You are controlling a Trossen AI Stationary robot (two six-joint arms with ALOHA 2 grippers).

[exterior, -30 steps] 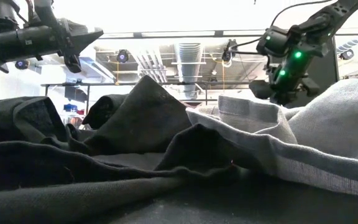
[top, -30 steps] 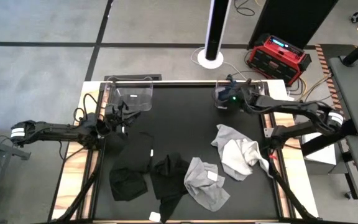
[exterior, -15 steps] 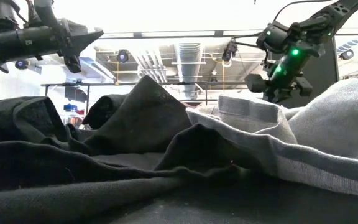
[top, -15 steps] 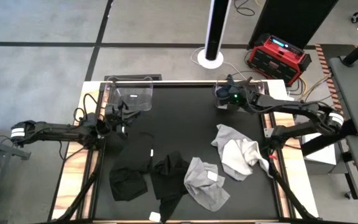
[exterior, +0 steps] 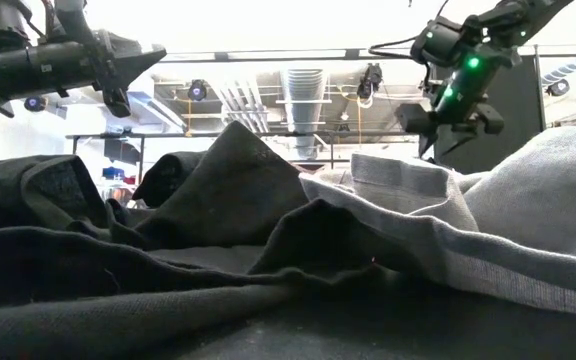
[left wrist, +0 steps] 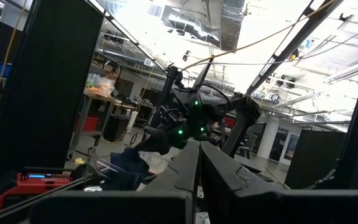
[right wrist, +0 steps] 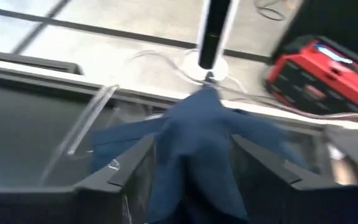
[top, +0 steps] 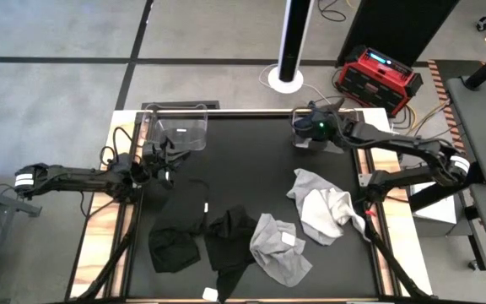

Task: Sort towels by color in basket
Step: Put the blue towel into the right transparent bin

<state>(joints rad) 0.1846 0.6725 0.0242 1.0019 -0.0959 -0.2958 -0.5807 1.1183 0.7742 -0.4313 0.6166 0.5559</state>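
A: Right end effector has spread apart since earlier, letting the navy towel drop.

B: Where?

A: Over the far-right clear basket. Left end effector pinched together, empty; other towels near on worktop.

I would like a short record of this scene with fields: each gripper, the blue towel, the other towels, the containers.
right gripper: open, above the clear bin at the far right
navy towel: lying below its fingers, in that bin
left gripper: shut, at the table's left edge
black towels: on the mat, near left
grey and white towels: on the mat, near right
second clear bin: far left
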